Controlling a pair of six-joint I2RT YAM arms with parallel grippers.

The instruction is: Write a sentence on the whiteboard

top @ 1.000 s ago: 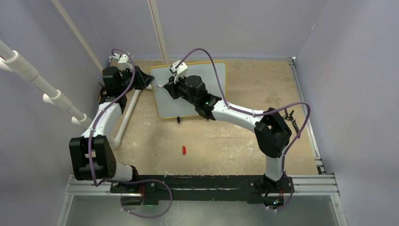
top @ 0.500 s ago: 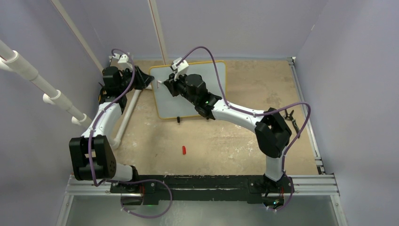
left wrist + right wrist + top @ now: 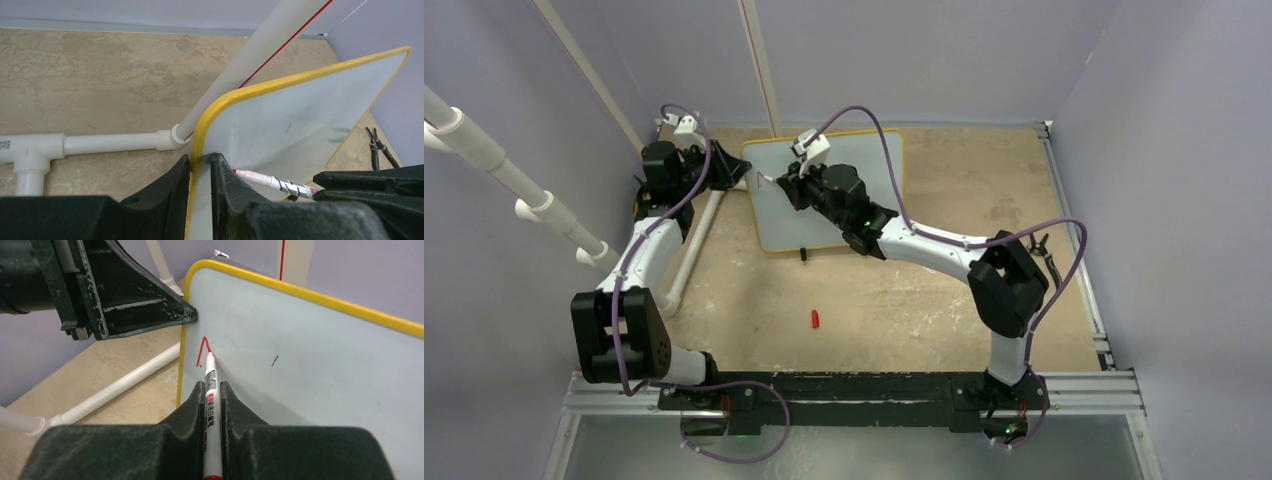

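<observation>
The whiteboard (image 3: pixel 769 215) stands tilted at the upper centre of the top view, on the tabletop (image 3: pixel 904 290). The left fingers (image 3: pixel 170 195) pinch its yellow left edge, narrowed onto the frame. The right fingers (image 3: pixel 190 405) clamp a marker (image 3: pixel 212 415), its tip touching the board's upper left corner. So far the sentence (image 3: pixel 202 351) is one small red peak beside the tip. To write well, use light, even pressure and short strokes drifting right. Leave room for two lines, and hold firmly on the left so the board cannot rock.
</observation>
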